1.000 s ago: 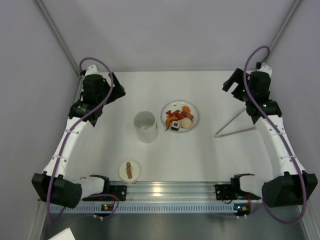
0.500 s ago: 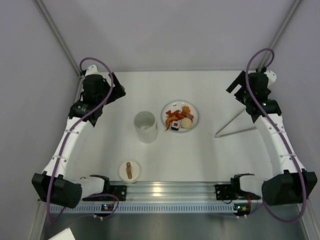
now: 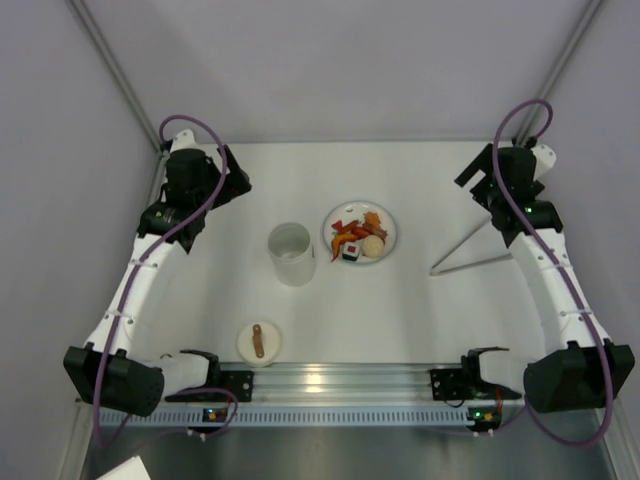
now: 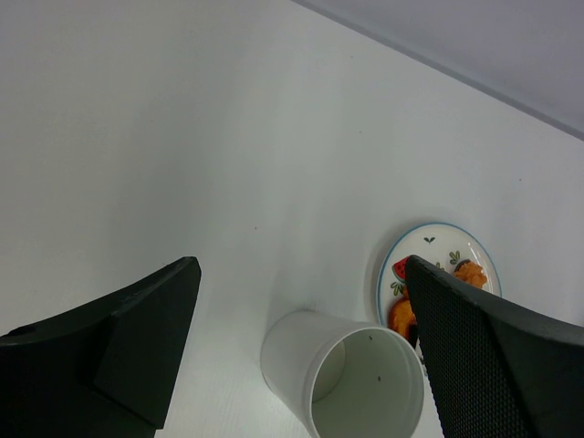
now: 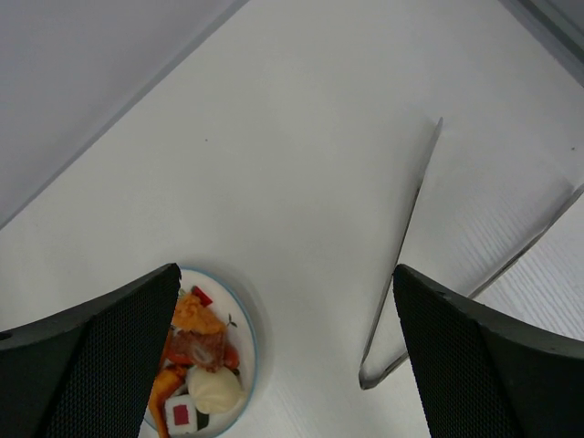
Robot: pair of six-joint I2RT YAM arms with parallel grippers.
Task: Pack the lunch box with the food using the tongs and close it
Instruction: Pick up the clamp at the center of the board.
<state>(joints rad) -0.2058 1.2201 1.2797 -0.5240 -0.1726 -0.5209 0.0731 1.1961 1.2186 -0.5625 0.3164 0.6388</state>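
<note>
The lunch box (image 3: 291, 253) is a white open cup standing left of the plate; in the left wrist view the lunch box (image 4: 347, 383) shows an empty inside. Its round lid (image 3: 259, 341) with a brown strap lies near the front rail. The food (image 3: 356, 240) sits on a small plate (image 3: 385, 220); orange pieces, a beige ball and a sushi cube make up the food (image 5: 196, 365). The tongs (image 3: 462, 247) lie flat at the right, and the tongs (image 5: 400, 255) spread in a V. My left gripper (image 3: 235, 180) (image 4: 299, 274) is open and empty. My right gripper (image 3: 472, 172) (image 5: 285, 274) hovers open, above and behind the tongs.
Grey walls close in the table at the back and both sides. A metal rail (image 3: 330, 382) with the arm bases runs along the front edge. The plate's rim (image 4: 429, 228) shows beside the cup, and the plate (image 5: 251, 342) lies left of the tongs.
My right wrist has shifted slightly to the right and turned, still open. The left arm, tongs, cup, lid and plate have not moved.
</note>
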